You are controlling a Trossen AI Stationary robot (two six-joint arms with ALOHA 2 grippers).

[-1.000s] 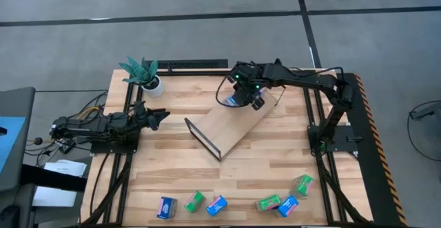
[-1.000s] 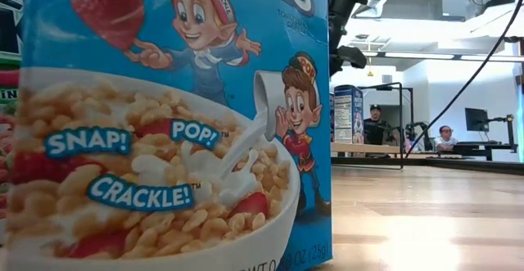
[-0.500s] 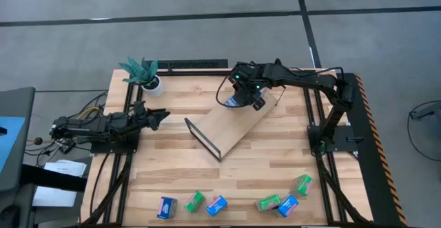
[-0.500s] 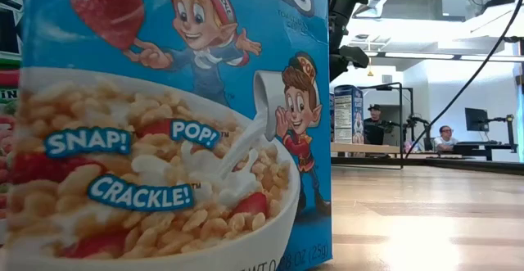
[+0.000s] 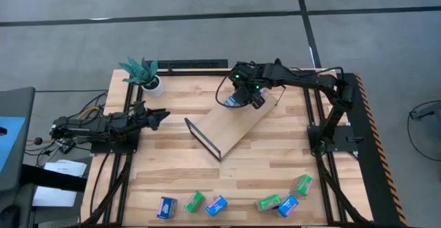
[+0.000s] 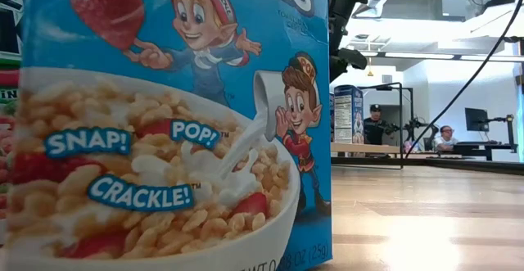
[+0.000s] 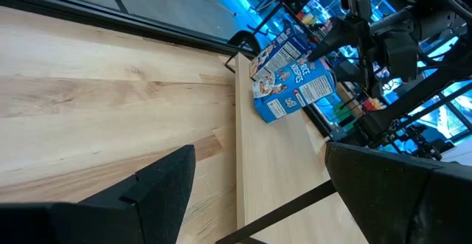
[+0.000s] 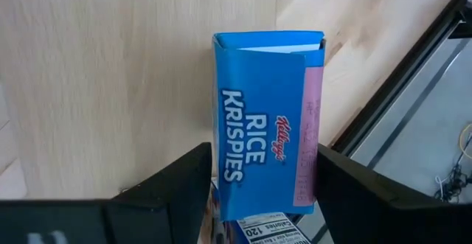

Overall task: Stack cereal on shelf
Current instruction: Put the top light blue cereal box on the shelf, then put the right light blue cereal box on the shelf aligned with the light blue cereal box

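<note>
The right gripper [image 5: 242, 97] hangs directly over a small blue cardboard cereal box [image 8: 267, 119] standing on the long light-wood shelf [image 5: 238, 128] near its far end, fingers parted either side, box apparently released. The left gripper [image 5: 157, 116] waits well apart, spread wide.

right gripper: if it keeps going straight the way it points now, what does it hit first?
The blue Rice Krispies box on the shelf. The right gripper points down at it, its open fingers straddling the box. Depth is unclear, but nothing else shows between them.
</note>
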